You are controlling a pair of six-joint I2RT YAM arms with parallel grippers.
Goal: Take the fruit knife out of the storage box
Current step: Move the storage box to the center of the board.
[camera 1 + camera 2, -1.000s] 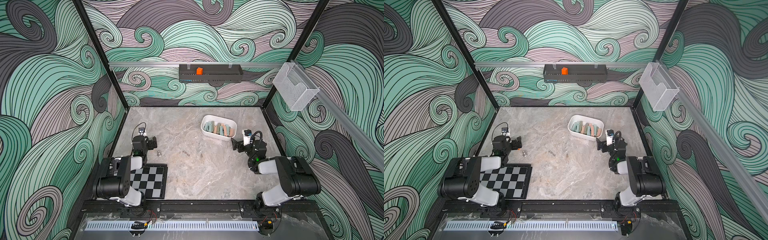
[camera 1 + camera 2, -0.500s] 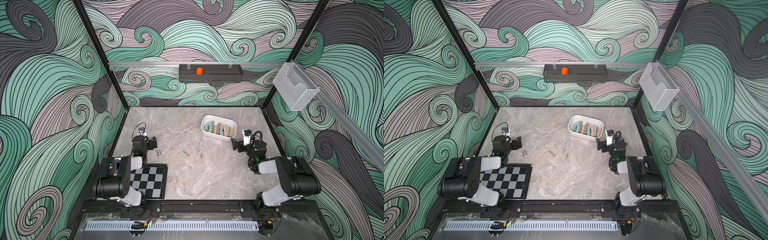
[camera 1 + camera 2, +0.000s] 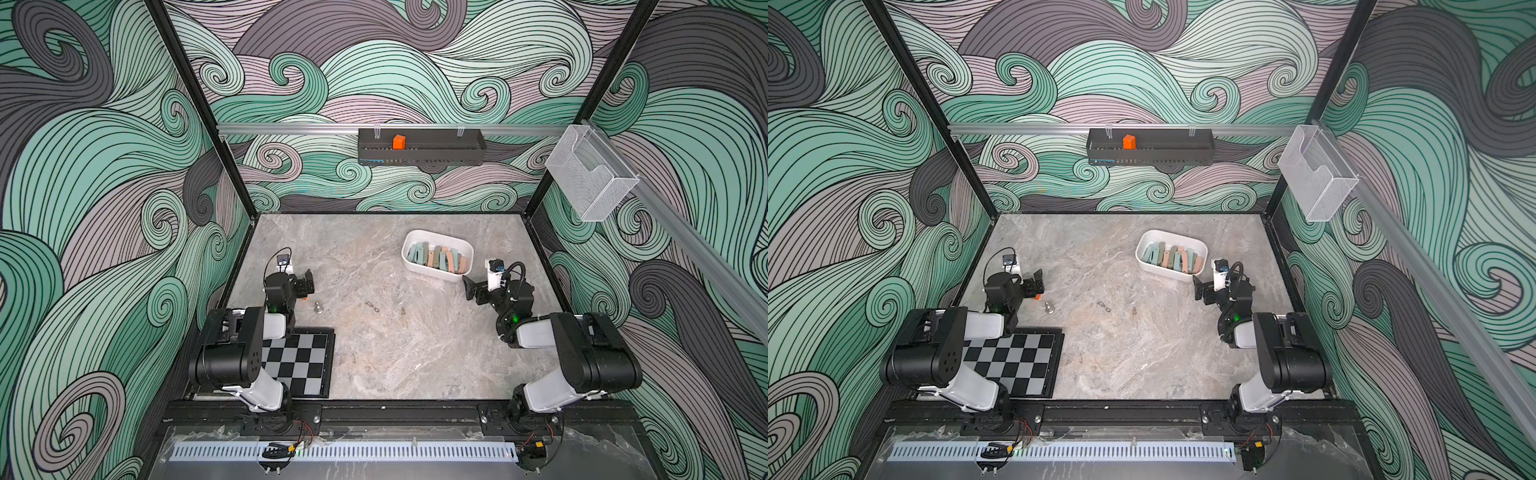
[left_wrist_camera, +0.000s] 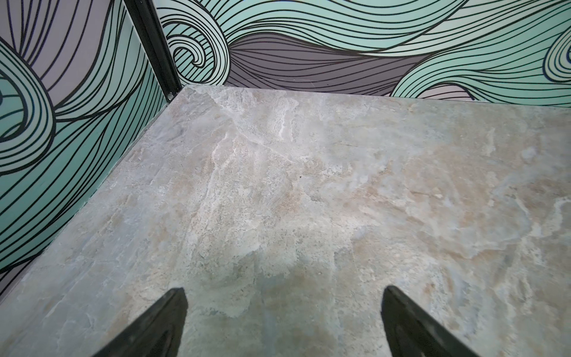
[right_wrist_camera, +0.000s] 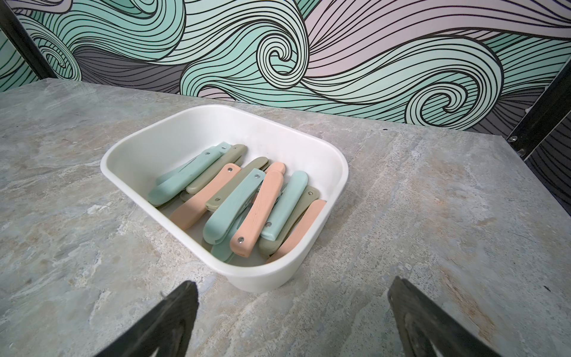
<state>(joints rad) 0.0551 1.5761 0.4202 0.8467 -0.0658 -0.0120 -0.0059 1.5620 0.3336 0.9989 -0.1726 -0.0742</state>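
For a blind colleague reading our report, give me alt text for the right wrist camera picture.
A white storage box sits on the grey marbled table, holding a jumble of folded fruit knives in teal, peach and olive. The open right hand faces it, holding nothing.

Teal swirl-patterned walls [image 3: 415, 62] — marbled grey tabletop [image 3: 395, 353]

Top views, pair: I look from high up, steeply down; the whole table [image 3: 395, 353] is in both top views.
Left wrist view: low and close, table and wall [image 4: 309, 61] ahead of the left gripper [image 4: 282, 289].
Right wrist view: low and close, storage box [image 5: 185, 133] just ahead of the right gripper [image 5: 293, 281]. Both top views also show the box.
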